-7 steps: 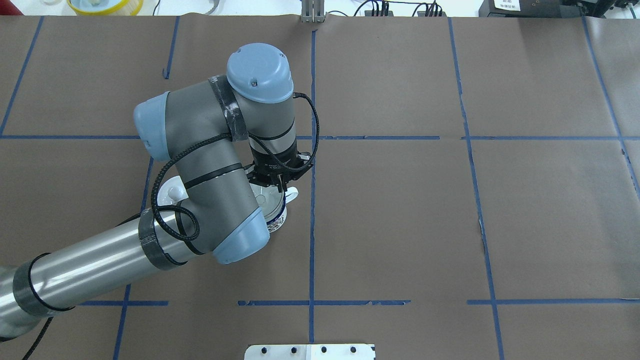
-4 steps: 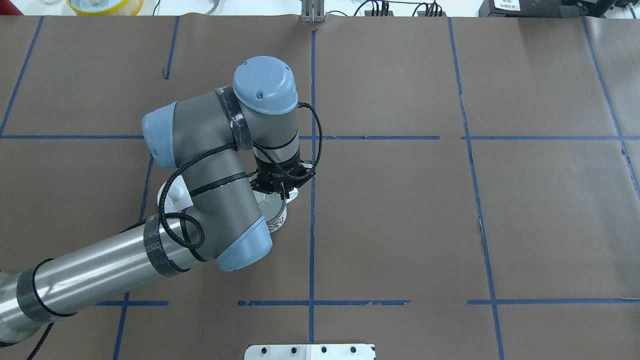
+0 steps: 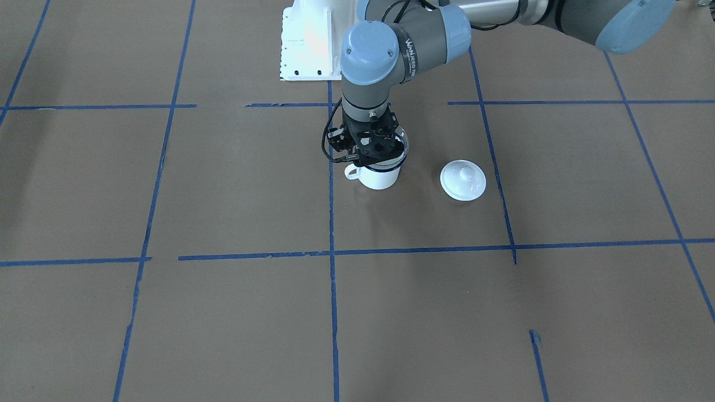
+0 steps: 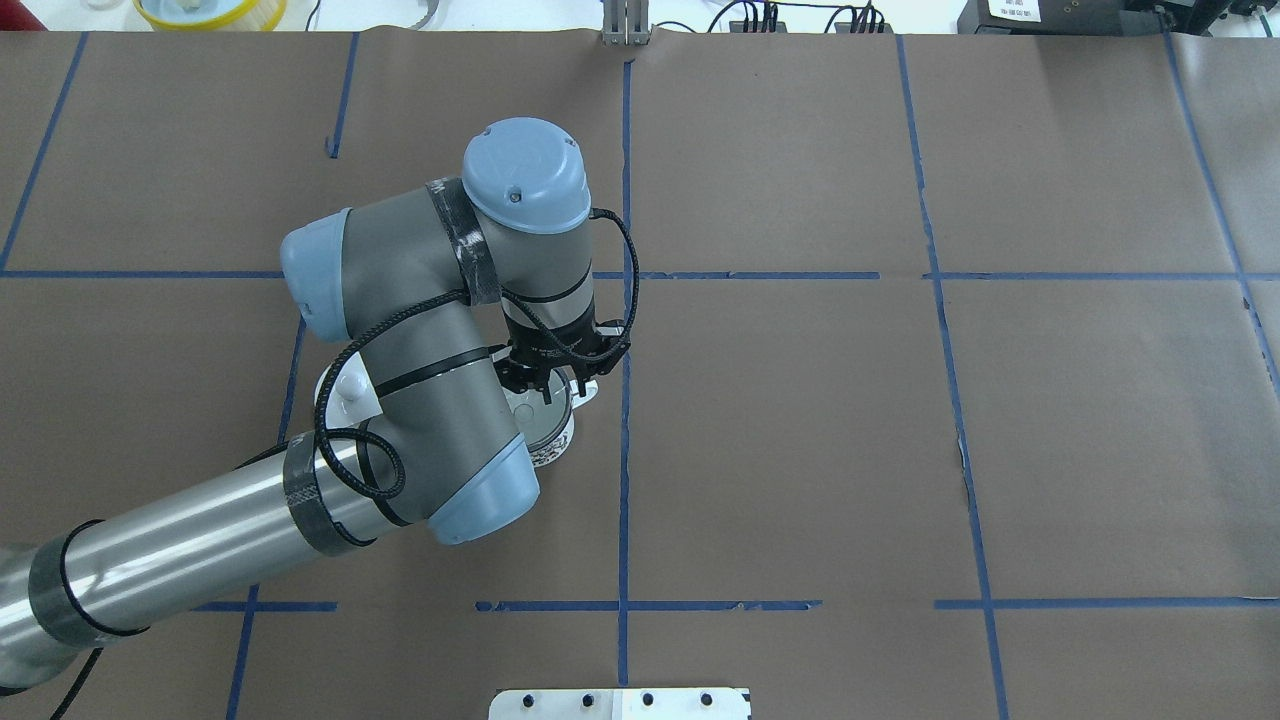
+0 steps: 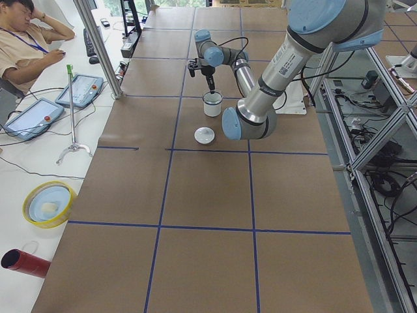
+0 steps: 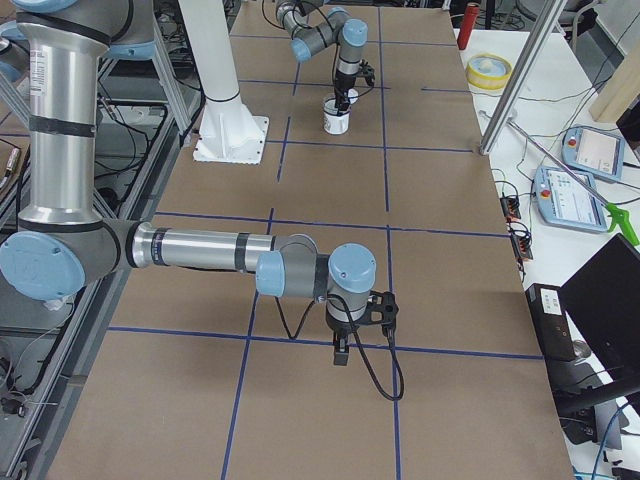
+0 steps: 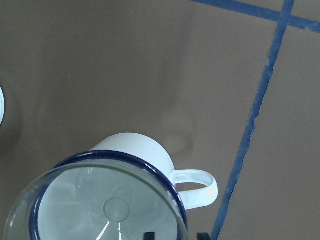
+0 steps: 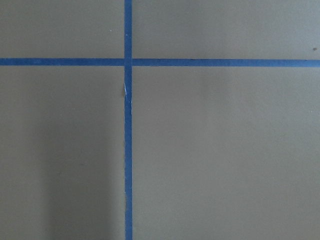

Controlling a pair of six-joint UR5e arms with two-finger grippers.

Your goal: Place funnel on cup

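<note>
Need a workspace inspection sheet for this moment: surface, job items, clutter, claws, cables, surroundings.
Surface: brown paper-covered table, blue tape grid.
Job's things: clear funnel over the mouth of the upright cup; whether it is seated cannot be told.
Clutter: white lid beside the cup, apart from it.
Claws: left claw at the funnel's rim, grip unclear; right claw low over bare table, state unclear.
Cables: black cable looping at left wrist; another at right wrist.
Surroundings: seated operator, pendants.

The left arm [image 4: 200,540] has silver tubes, grey joints, pale blue caps, black tape bands, a looping black cable [image 4: 634,265] and a black left gripper [image 3: 371,152].
</note>
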